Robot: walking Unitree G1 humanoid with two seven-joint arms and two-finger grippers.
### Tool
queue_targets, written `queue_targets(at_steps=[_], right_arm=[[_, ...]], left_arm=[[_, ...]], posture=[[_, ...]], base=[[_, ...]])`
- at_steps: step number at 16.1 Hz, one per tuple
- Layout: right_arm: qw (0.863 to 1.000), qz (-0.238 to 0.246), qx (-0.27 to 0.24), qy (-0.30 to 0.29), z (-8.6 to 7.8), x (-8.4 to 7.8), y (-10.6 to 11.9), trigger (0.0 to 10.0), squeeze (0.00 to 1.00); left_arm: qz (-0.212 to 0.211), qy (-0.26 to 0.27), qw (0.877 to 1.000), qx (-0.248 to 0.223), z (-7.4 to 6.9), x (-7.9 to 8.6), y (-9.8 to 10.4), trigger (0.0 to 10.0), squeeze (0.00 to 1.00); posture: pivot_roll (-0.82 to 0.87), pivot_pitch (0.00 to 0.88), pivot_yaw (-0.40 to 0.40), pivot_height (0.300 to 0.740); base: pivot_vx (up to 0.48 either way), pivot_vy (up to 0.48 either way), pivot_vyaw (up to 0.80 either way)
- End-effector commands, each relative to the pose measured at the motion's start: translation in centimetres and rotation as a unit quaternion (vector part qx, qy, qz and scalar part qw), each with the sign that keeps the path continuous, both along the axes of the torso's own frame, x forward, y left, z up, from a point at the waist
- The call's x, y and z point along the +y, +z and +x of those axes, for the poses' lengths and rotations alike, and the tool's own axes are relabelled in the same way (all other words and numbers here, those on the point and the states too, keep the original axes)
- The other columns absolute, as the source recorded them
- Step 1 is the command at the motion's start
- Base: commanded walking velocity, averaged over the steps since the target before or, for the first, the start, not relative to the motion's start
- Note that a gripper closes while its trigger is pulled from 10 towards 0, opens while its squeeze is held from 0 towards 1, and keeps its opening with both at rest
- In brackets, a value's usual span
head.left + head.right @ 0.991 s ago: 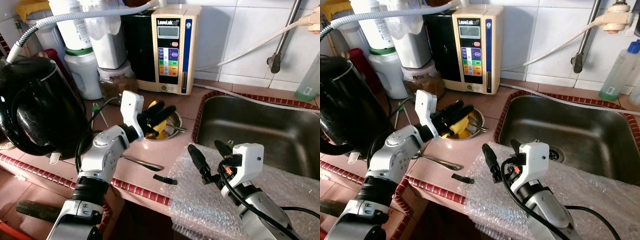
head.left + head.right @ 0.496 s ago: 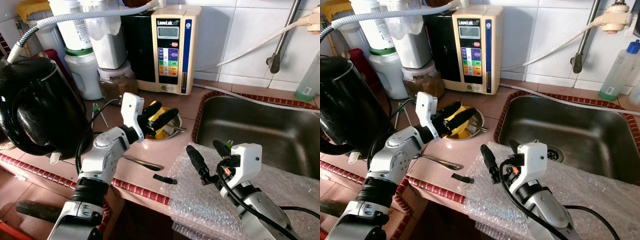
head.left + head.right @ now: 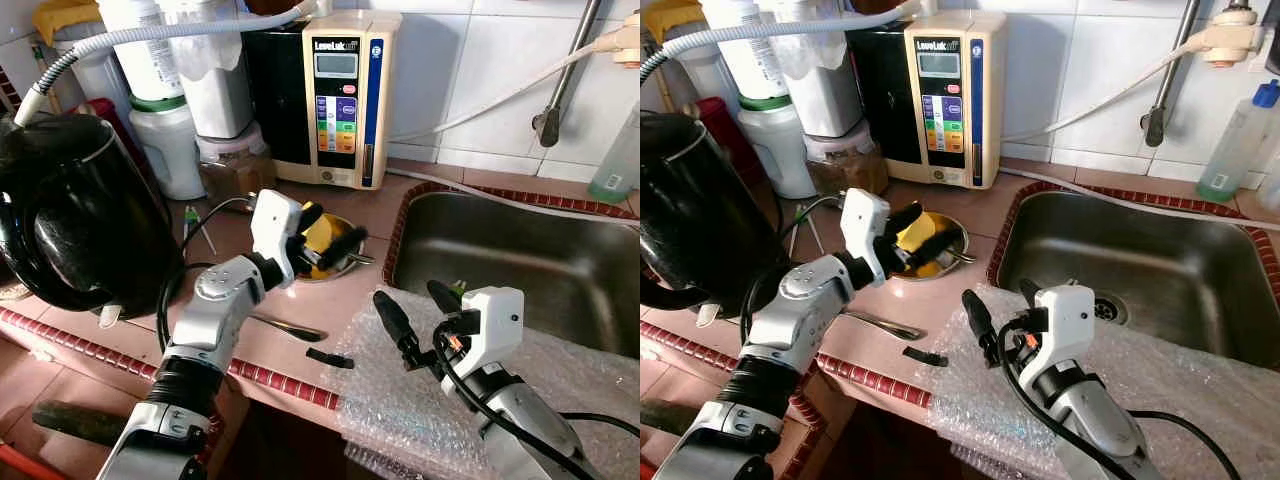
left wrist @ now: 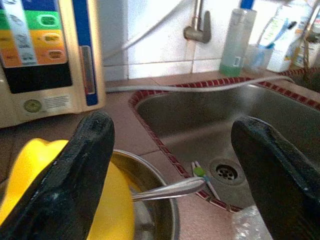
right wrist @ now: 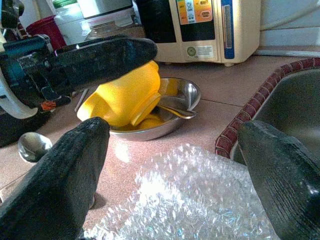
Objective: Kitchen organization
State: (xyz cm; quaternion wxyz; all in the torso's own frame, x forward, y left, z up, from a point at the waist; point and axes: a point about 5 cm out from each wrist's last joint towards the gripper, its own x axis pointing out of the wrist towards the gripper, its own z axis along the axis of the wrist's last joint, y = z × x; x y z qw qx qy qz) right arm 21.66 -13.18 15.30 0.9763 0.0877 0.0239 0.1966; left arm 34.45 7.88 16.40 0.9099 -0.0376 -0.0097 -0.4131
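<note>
The yellow cup [image 3: 916,232] in the steel bowl [image 3: 958,243] is ungripped, behind one finger of the spread left gripper [image 3: 328,228].

Both arms are silver-grey metal built of rounded segments, with black ribbed collars at the joints lower down. Each ends in a glossy white, boxy wrist housing. The left gripper [image 3: 328,231] and the right gripper [image 3: 420,312] each carry two long, matte black fingers with rounded, padded-looking tips. Black cables loop out beside each forearm; a loose loop arches over the left arm. At the right wrist, a small orange-and-red connector sits among exposed wiring under the white housing.
</note>
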Motion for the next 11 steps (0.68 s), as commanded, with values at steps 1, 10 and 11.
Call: queue_targets(at_steps=[1,10,11], right_arm=[[1.000,-0.003,-0.008,0.004,0.0,0.1,0.3,10.0,0.00],[1.000,-0.008,-0.009,0.007,0.0,0.3,0.2,10.0,0.00],[1.000,-0.008,-0.008,0.006,0.0,0.3,0.2,10.0,0.00]], left_arm=[[0.014,-0.014,1.000,0.008,-0.3,0.0,-0.5,10.0,1.00],[0.001,0.020,1.000,-0.009,0.4,0.6,-0.2,3.4,0.00],[-0.005,0.025,1.000,-0.007,0.5,0.5,0.1,10.0,0.00]], posture=[[-0.06,0.000,0.084,0.740],[-0.06,0.000,0.087,0.740],[-0.06,0.000,0.087,0.740]], base=[[0.000,0.000,0.00],[0.000,0.000,0.00],[0.000,0.000,0.00]])
